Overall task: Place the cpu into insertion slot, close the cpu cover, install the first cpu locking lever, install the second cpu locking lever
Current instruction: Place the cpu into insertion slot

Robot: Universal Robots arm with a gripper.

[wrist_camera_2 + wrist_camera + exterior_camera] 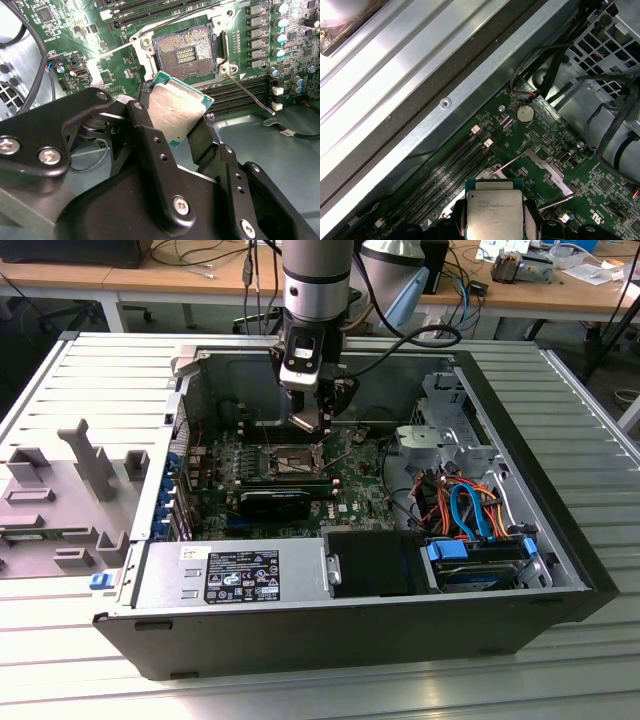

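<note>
The end effector is clenching the cpu by two opposite edges. This is probably so the underside is staying free to meet the contacts while the fingers are keeping clear of the socket walls. In the second wrist view the chip is hanging tilted, near the insertion slot but apart from it. The slot is lying bare with its grid of gold contacts exposed, which would explain why the chip is being carried above it rather than slid across.

The cpu cover is, I think, the silvery frame standing swung back beside the socket in the first wrist view, though the angle is making that hard to confirm. A thin locking lever is lying swung out over the memory slots.

The cpu is showing a dull silvery-grey metal lid, lightly scuffed, with a green board edge around it. In the exterior view the arm is reaching into the open computer case, which is sitting on the slatted surface.
</note>
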